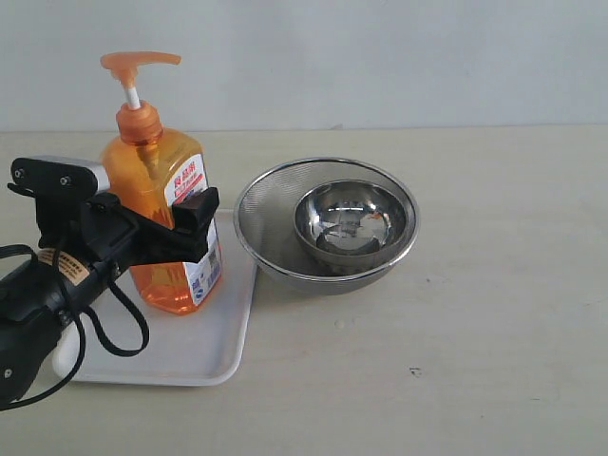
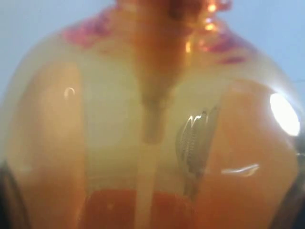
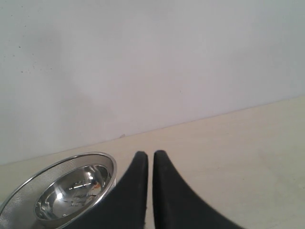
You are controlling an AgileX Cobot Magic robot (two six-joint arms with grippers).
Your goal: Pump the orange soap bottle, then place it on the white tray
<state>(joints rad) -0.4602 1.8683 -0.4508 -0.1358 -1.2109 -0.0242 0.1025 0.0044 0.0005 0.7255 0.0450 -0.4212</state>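
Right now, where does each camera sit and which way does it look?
Exterior: in front of the table, slightly above, facing the wall; shows bottle on tray, bowl in strainer, left tool around bottle.
Left wrist: on left arm, right against the bottle; no tool clearly shows.
Right wrist: on right arm, low over table, facing the wall; shut right tool shows.
Shared: exterior and right wrist both see strainer, bowl.

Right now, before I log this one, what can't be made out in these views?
- Exterior view: the arm covers the tray's left corner and part of the bottle. The left claw's far finger is behind the bottle, so its grip is unclear.
- Left wrist view: the bottle nearly fills the frame, blurred; only some wall and dark finger edges show around it.
- Right wrist view: the frame edge cuts off the strainer. The shut right claw is outside the exterior view.
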